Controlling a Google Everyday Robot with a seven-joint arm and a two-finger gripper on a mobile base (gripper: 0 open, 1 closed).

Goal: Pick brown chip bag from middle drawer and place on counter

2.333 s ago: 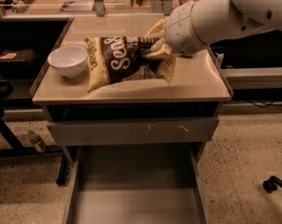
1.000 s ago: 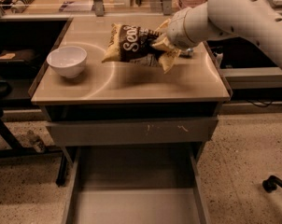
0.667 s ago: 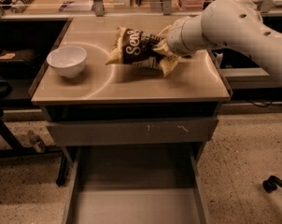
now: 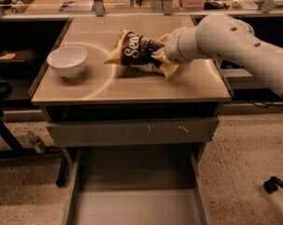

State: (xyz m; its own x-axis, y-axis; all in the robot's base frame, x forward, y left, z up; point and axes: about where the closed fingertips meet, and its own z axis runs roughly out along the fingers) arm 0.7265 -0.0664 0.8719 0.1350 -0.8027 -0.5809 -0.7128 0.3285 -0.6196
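The brown chip bag (image 4: 134, 52), dark brown with white script and tan edges, lies on the beige counter (image 4: 99, 86) near its middle, tilted a little. My gripper (image 4: 159, 55) is at the bag's right end, mostly hidden behind the white wrist and the bag's crumpled corner. The white arm comes in from the right. The middle drawer (image 4: 132, 200) is pulled open below the counter, and the part of its grey bottom that shows is bare.
A white bowl (image 4: 67, 61) stands on the counter's left side. A closed scuffed grey drawer front (image 4: 132, 131) sits under the counter. A shelf with clutter runs behind the counter. A chair caster (image 4: 272, 185) is on the floor at the right.
The bag has come down from above the counter and moved back and right until it rests on the surface. The arm has swung lower and to the right.
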